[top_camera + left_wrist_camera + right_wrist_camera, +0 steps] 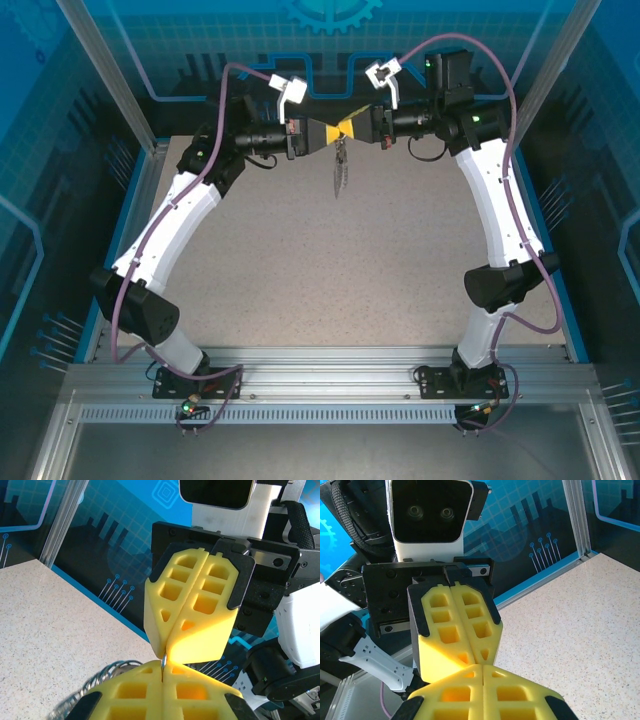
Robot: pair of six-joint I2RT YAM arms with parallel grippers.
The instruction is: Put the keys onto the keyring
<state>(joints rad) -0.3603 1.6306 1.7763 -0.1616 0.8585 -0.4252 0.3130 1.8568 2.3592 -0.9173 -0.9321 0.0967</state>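
**Tip to tip above the counter, with the keyring dangling between**

We see both arms meeting high over the far part of the counter (300,290). The left fingers (327,134) and the right fingers (356,127) are nose to nose and touching at the tips. Both pairs are clenched.

In the left wrist view, a thin loop of silvery wire stands in the seam of the left fingers (130,690), so we judge that they are pinching the keyring (341,170) by its metal ring. The right fingers (200,630) press their tips against the same spot. We cannot tell whether they are nipping the wire, a key, or nothing at all.

The keyring hangs clear of the counter, directly under the meeting point. Its long axis runs straight down, with the held end up and the free end pointing at the counter. A coil of silvery chain (107,677) shows just beside the left fingers. In the overhead view the bundle is too small for us to pick a key out of it.

To do this step well, we would hold one side firm as the anchor and move only the other. We would work in small slides along the wire rather than pulls. Before opening either pair, we would check that the ring has really taken the key, because anything let go here falls to the counter.
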